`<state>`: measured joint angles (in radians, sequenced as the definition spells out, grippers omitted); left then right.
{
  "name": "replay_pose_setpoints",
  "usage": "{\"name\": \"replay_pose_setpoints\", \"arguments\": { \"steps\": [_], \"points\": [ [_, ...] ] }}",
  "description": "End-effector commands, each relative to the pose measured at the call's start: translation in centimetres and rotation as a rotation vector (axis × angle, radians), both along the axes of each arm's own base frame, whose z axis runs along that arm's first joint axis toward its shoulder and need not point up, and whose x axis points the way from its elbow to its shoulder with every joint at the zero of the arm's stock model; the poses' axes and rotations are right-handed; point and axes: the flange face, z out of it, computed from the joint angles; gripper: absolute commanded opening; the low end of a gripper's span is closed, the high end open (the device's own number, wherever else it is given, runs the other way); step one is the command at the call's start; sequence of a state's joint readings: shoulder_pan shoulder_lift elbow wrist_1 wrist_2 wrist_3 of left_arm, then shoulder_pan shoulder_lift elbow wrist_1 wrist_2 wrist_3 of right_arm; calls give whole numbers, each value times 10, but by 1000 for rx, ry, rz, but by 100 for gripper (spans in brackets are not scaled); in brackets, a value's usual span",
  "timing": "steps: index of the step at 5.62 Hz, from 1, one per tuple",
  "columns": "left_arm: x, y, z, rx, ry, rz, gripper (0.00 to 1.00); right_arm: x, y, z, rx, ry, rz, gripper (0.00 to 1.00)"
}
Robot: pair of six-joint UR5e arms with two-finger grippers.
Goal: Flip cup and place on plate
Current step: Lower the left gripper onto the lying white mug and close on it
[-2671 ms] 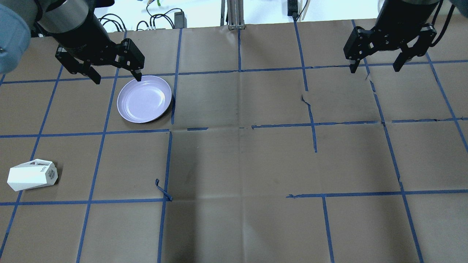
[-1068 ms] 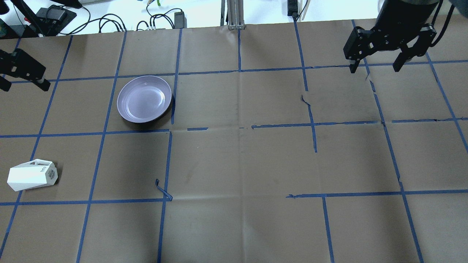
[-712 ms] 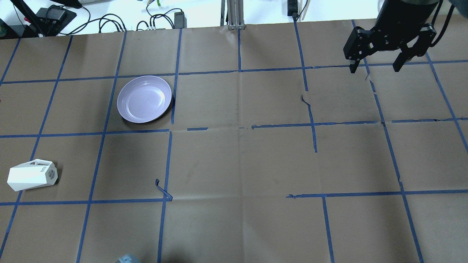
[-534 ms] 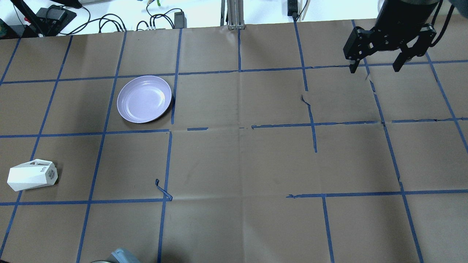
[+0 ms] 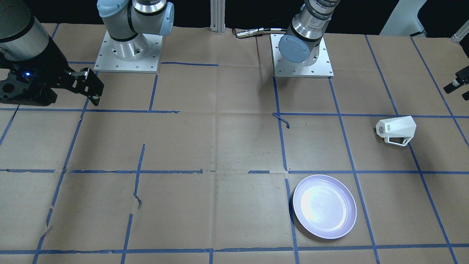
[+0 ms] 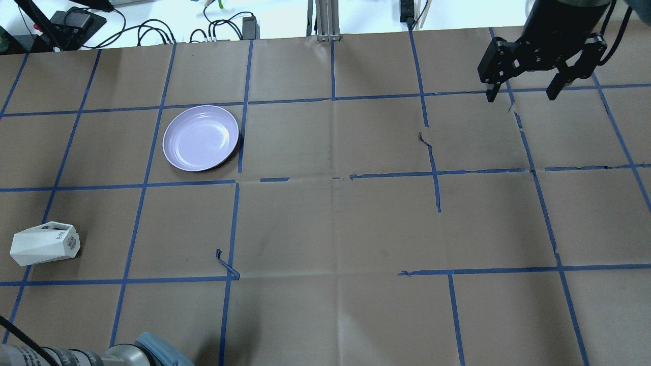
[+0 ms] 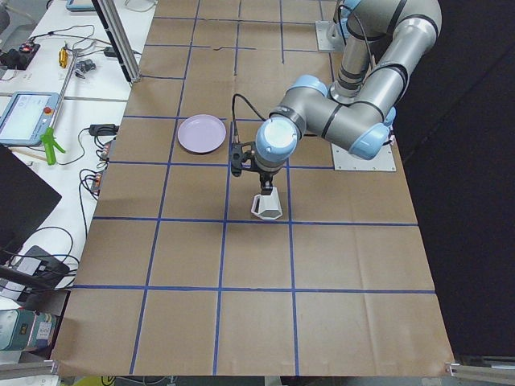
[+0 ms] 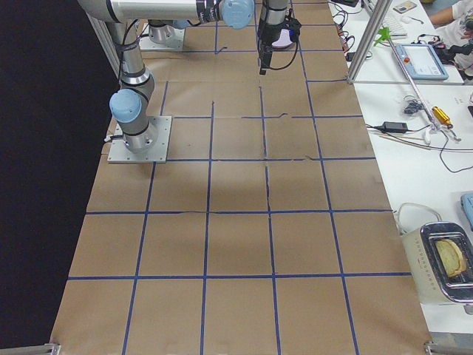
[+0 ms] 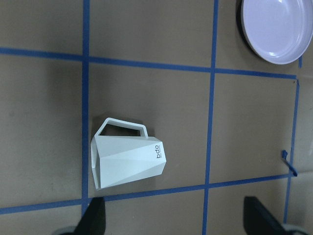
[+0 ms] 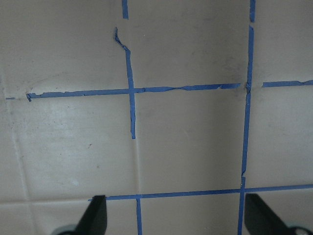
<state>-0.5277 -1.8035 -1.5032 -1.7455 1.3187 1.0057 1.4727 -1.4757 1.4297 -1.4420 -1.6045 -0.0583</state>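
Left pincer (image 9: 176,220) over sideways cup (image 9: 128,159) (seemingly apart)

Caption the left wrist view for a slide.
Open left gripper hangs over the white cup lying on its side; the empty plate sits apart near the frame's corner.

We see the brown-paper bench with its blue tape grid (image 6: 325,218) from six spots. The overhead camera sits behind the robot and looks forward and down. The front-facing one sits opposite and looks steeply down, with the square metal arm bases (image 5: 302,55) at 12 o'clock. Both share the round pale lavender glossy plate (image 6: 201,138) and the small white faceted cup (image 6: 45,247), which lie at 10 and 8 o'clock overhead. The two end cameras look along the bench from high and far. The left wrist camera hangs near above the cup, plate at 1 o'clock; the right wrist one faces the taped paper close up.
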Motion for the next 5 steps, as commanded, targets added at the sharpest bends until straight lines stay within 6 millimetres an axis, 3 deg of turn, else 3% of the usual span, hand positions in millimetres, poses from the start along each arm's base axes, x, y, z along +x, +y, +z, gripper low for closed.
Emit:
{"name": "replay_pose_setpoints", "arguments": {
  "steps": [1, 2, 3, 5],
  "points": [
    [68, 24, -92, -11, 167, 19, 98, 0, 0, 0, 0, 0, 0, 100],
    [88, 36, -129, -37, 230, 21, 98, 0, 0, 0, 0, 0, 0, 100],
    [92, 34, -166, -73, 300, -31, 98, 0, 0, 0, 0, 0, 0, 100],
    [82, 36, -211, -140, 450, -96, 98, 0, 0, 0, 0, 0, 0, 100]
  ]
}}
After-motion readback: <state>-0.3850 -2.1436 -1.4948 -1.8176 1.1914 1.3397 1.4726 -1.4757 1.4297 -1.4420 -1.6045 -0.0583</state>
